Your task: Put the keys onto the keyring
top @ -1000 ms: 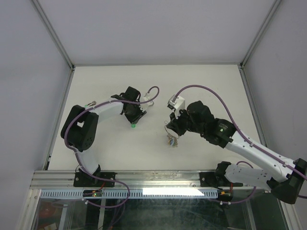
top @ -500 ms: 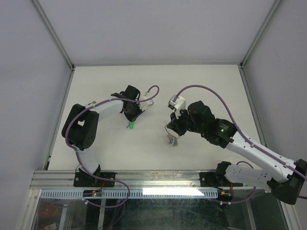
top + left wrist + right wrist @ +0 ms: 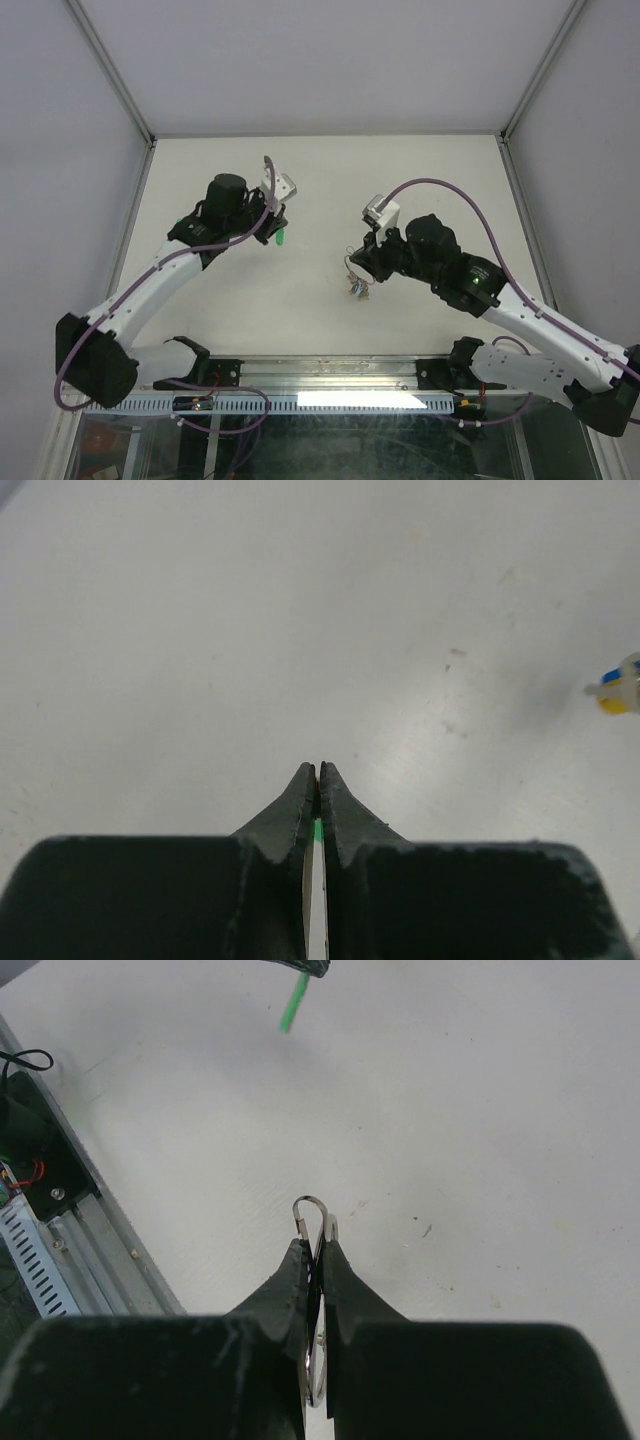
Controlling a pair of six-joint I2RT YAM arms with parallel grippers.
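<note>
My left gripper (image 3: 277,226) is shut on the green key (image 3: 283,238) and holds it above the table, left of centre. In the left wrist view its jaws (image 3: 318,770) are pressed together with a sliver of the green key (image 3: 317,829) between them. My right gripper (image 3: 362,263) is shut on the keyring (image 3: 312,1210), whose open wire end pokes out past the fingertips (image 3: 298,1260). A small bunch of keys (image 3: 357,289) with blue and yellow tags hangs below it and also shows in the left wrist view (image 3: 620,686). The green key (image 3: 293,1005) shows far ahead of the ring.
The white tabletop (image 3: 320,180) is walled on three sides. A metal rail (image 3: 320,370) and the arm bases run along its near edge. A cable tray (image 3: 40,1250) lies to the left in the right wrist view.
The left arm has lifted the green key off the table and swung up and back, with its elbow now bent near the near left corner. The right gripper with the keyring has barely moved.
</note>
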